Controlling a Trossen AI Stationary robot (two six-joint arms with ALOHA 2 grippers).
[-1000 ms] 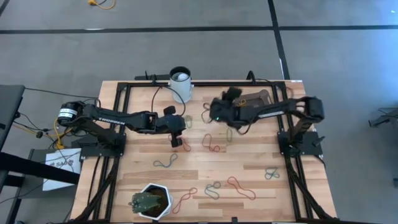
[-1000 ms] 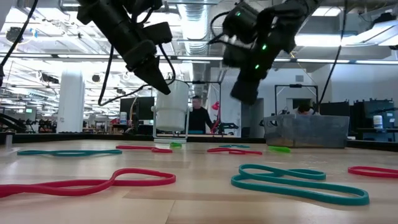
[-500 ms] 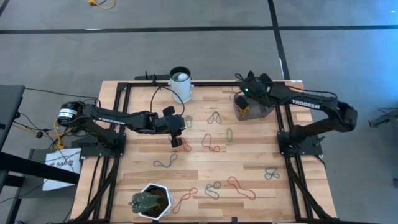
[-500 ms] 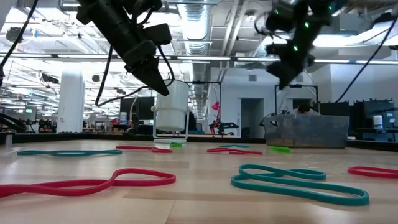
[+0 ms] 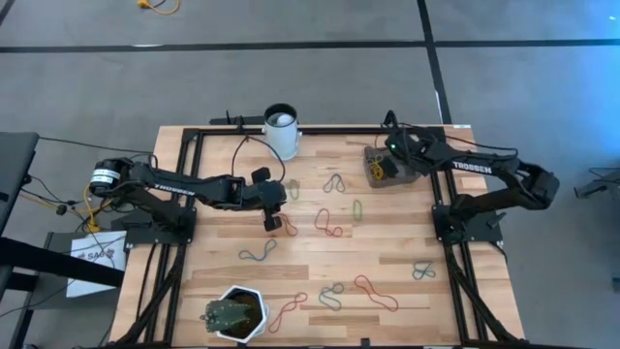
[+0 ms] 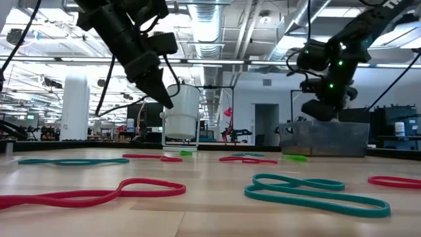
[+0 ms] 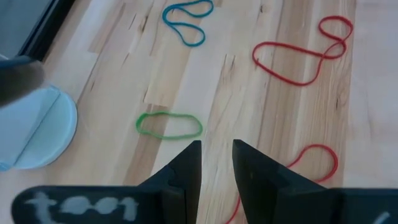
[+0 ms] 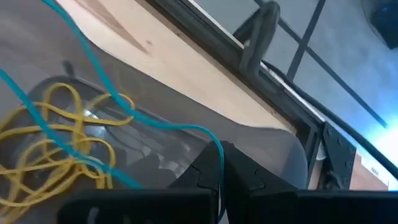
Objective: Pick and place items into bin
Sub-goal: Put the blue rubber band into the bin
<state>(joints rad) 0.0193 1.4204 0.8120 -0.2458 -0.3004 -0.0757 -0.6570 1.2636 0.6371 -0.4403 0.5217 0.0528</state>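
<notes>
My right gripper (image 5: 391, 158) is over the dark translucent bin (image 5: 376, 173) at the table's far right, shut on a teal rubber band (image 8: 149, 121). Several yellowish bands (image 8: 56, 137) lie in the bin. In the low view this gripper (image 6: 321, 110) stands just above the bin (image 6: 322, 138). My left gripper (image 5: 273, 221) hangs over the table's middle left, open by a narrow gap and empty (image 7: 216, 155). Below it on the wood lie a green band (image 7: 169, 124) and a red band (image 7: 314, 165). Other bands lie flat across the table. My right gripper pinches one end of the teal band's loop (image 8: 217, 149) between its two fingers, coming from above and slanting toward the bin. The rest of the band trails away from the fingers across the bin's inside, over the yellowish bands.
A white cup (image 5: 281, 131) stands at the far edge and a white plant pot (image 5: 238, 312) at the near edge. Loose bands lie at the middle (image 5: 329, 223) and near right (image 5: 376, 291). Black frame rails (image 5: 455, 281) run along both sides.
My right gripper has carried the teal band from the table's middle toward the far right, over the bin, and has come down close to it. My left gripper has kept still.
</notes>
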